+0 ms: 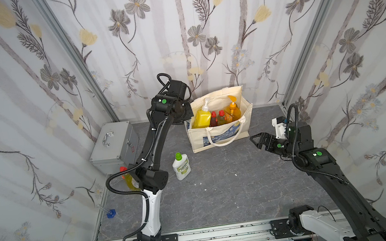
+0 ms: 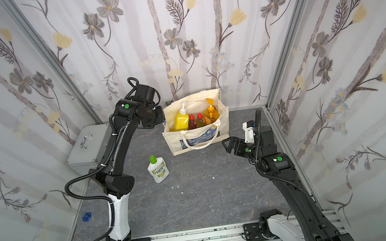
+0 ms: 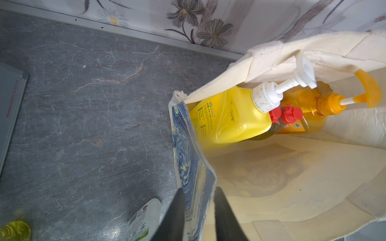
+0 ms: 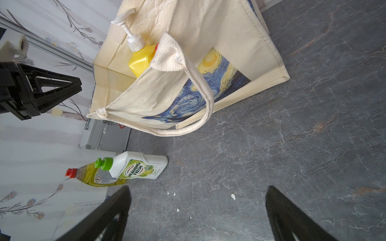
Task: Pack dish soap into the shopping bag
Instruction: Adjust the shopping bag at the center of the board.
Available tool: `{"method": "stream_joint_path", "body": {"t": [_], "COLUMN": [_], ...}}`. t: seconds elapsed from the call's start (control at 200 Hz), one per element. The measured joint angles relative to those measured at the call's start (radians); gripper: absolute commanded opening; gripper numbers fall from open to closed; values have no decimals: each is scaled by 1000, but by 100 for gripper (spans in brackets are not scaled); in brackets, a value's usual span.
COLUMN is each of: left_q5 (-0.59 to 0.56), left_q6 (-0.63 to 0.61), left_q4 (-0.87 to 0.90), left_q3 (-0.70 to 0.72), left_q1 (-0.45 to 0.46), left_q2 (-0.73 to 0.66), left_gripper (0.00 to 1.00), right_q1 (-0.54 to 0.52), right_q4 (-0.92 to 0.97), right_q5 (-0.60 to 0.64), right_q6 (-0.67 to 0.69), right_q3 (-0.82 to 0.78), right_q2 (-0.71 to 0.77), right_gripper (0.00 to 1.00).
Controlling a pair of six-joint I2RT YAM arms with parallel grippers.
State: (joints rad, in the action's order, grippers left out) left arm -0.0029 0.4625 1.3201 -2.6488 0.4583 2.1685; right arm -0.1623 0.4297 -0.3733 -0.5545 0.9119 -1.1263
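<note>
Six dish-soap bottles counted. Four stand in the shopping bag (image 1: pixel 236 130), frame centre:
- yellow pump bottle (image 1: pixel 201 118)
- dark red bottle (image 1: pixel 213 121)
- yellow-green bottle (image 1: pixel 221 118)
- orange pump bottle (image 1: pixel 233 110)

Two outside, lower left of it:
- white green-capped bottle (image 1: pixel 181 168)
- second yellow-green bottle (image 4: pixel 94 177)

Left gripper (image 3: pixel 199 189): jaws apart, astride the bag's end wall. Right gripper (image 1: pixel 255 142): jaws spread wide, empty.

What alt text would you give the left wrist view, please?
The left gripper straddles the rim of a cream shopping bag, one finger inside, one outside. Inside are a yellow white-pump bottle, an orange pump bottle and two red-capped bottles; a white bottle sits outside on the grey table.
</note>
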Motion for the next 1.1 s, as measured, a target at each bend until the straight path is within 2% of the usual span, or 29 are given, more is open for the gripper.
{"method": "stream_joint_path", "body": {"t": [0.115, 0.21, 0.455, 0.555, 0.625, 0.724, 1.099], "left_q5": [5, 3, -13, -20, -23, -23, -35], "left_q6": [2, 0, -19, -19, -19, -19, -27], "left_q4": [0, 1, 28, 37, 39, 39, 39], "left_q3": [2, 7, 15, 15, 15, 14, 11], "left_q1": [1, 7, 24, 27, 27, 27, 28], "left_q2": [0, 3, 66, 94, 111, 129, 121], "left_gripper": [80, 81, 69, 56, 29, 0, 0], "right_q1": [1, 2, 6, 8, 12, 17, 23], "right_q4": [0, -1, 0, 0, 0, 0, 1], "right_q5": [0, -1, -3, -4, -4, -4, -4], "right_q6": [1, 1, 1, 1, 1, 1, 1], "right_q3": [-5, -9, -11, -13, -14, -20, -35], "right_q2": [0, 1, 2, 7, 11, 18, 27], "right_gripper": [100, 100, 100, 100, 100, 100, 100]}}
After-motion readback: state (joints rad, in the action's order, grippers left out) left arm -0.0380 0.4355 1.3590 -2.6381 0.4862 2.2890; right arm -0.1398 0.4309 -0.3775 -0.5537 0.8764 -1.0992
